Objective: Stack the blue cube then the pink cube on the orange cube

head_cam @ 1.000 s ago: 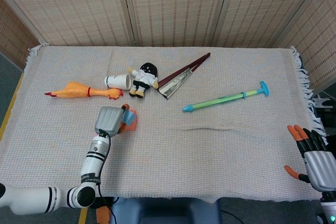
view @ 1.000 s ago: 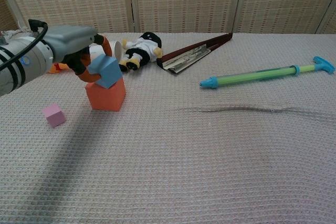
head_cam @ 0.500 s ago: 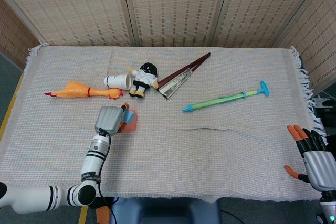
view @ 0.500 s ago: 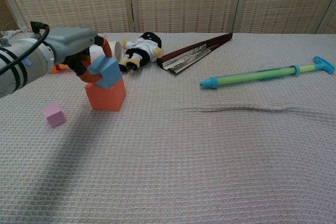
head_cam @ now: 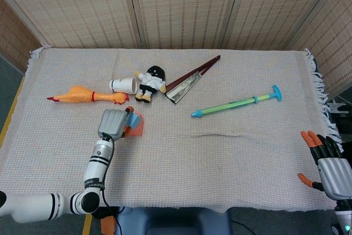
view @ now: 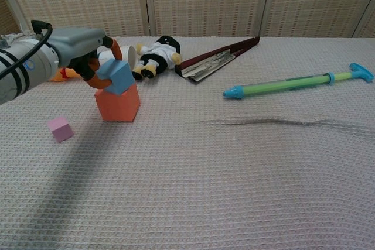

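In the chest view my left hand pinches the blue cube and holds it tilted against the top of the orange cube. The small pink cube lies on the cloth, left of and nearer than the orange cube. From the head view the left hand covers part of the blue cube and the orange cube; the pink cube is hidden there. My right hand hovers at the table's near right corner, fingers apart and holding nothing.
Behind the cubes lie a rubber chicken, a white cup and a small doll. A dark folded fan and a green-blue water squirter lie to the right. A cloth wrinkle crosses the middle.
The left hand has shifted slightly left and back with the blue cube, which now sits a little higher and more tilted over the orange cube. The right hand has not moved.
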`<state>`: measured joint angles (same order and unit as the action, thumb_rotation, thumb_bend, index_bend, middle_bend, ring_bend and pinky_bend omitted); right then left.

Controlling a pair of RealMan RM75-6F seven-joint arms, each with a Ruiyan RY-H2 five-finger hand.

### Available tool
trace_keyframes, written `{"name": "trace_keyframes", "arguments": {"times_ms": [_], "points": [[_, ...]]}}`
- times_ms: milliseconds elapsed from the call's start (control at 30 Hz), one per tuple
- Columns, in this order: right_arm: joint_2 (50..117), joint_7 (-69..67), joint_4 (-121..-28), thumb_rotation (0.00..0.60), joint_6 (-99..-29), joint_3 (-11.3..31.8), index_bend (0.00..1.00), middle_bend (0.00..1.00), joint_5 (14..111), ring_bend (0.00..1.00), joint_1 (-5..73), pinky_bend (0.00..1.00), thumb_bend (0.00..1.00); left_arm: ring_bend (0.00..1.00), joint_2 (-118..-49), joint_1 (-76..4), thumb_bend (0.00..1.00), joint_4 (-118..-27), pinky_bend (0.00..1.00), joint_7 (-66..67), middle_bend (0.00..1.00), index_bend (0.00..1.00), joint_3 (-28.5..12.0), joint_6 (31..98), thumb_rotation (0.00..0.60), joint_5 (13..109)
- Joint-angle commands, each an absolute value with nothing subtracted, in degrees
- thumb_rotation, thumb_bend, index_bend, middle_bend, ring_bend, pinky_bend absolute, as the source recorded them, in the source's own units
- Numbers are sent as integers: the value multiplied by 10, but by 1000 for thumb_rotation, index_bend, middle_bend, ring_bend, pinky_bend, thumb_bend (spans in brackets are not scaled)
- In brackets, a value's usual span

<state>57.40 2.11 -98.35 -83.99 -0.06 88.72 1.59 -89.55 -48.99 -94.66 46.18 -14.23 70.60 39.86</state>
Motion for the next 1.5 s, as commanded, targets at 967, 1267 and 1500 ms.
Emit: {"name": "trace_keyframes", "arguments": {"times_ms": [967,1267,1500], "points": [[573,22,-984,600,-842,0,0,0,887,0,15,0,62,1000,-889,-493,347,-952,1000,459,1000,404,-135,704,600,392],[572,24,-985,600,-840,-1,0,0,886,0,15,0,62,1000,-891,-494,346,-949,1000,453,1000,249,-134,701,600,398],[571,23,-986,600,-841,-1,0,0,886,0,14,0,62,1000,-891,-494,346,-951,1000,452,1000,108,-133,702,600,401]]}}
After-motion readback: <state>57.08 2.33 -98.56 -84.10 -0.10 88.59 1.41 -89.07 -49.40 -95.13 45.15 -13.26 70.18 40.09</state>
